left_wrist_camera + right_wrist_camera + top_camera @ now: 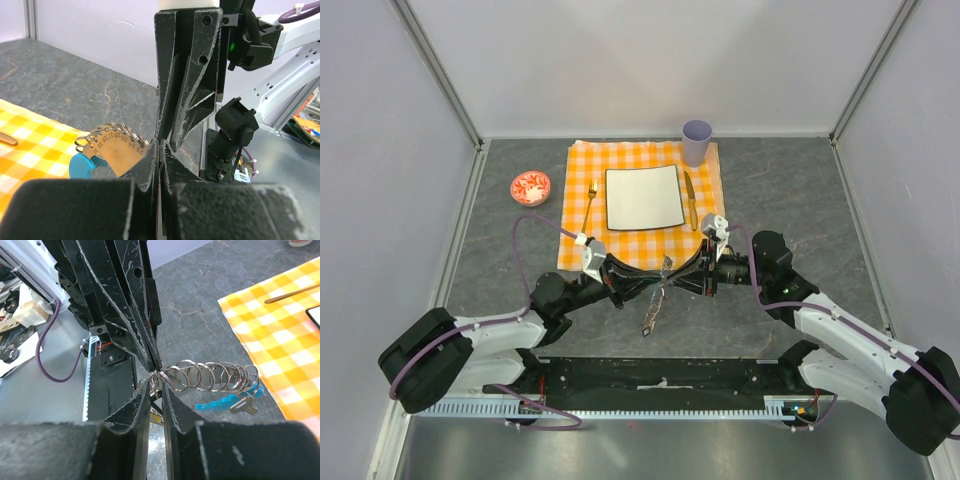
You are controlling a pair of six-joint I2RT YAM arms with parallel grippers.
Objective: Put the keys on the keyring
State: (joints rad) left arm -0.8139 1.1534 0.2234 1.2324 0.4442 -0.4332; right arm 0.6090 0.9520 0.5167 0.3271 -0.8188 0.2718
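Both grippers meet tip to tip above the grey table in front of the placemat. My left gripper (pixel 653 284) (pixel 161 146) is shut, pinching a wire ring of the keyring (pixel 210 376), a string of several linked silvery rings. My right gripper (pixel 677 277) (pixel 159 386) has its jaws nearly together on rings at the same end. The string carries a turquoise tag (pixel 215 403) and one silver key (pixel 245 405) at its far end. In the left wrist view the rings (pixel 112 132) hold a brown numbered tag (pixel 117 152) beside the turquoise tag (pixel 82 165). The bunch (pixel 653 310) hangs between the grippers.
An orange checked placemat (pixel 575 225) lies behind the grippers with a white square plate (pixel 620 215), gold fork (pixel 589 205), gold knife (pixel 691 200) and a lilac cup (pixel 697 141). A red-and-white bowl (pixel 531 187) stands left of the mat. Grey walls enclose the table.
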